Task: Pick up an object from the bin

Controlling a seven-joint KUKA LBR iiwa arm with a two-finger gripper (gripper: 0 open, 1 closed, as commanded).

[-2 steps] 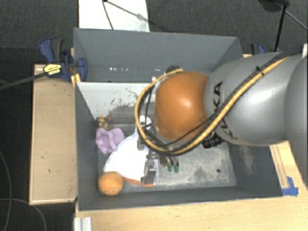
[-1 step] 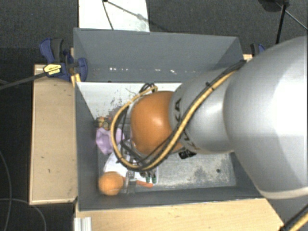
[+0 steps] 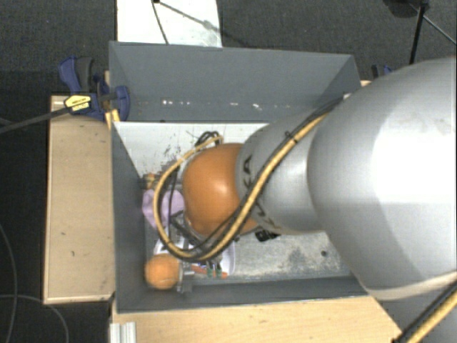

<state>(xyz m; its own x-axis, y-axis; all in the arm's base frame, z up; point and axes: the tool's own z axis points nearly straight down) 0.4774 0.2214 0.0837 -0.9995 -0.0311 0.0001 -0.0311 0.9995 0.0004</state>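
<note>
My gripper (image 3: 188, 266) is low in the bin's front left corner, mostly hidden under the wrist. An orange ball (image 3: 162, 272) lies right beside it on its left, against the front wall. A pale lilac soft thing (image 3: 153, 204) sits just behind the ball along the left wall, partly covered by the wrist. A flat white printed piece (image 3: 218, 263) lies under the gripper, with its right edge showing.
The arm and its orange wrist cover with looped cables span the bin from the right and hide most of the floor. A speckled grey strip of floor shows along the front right and at the back left.
</note>
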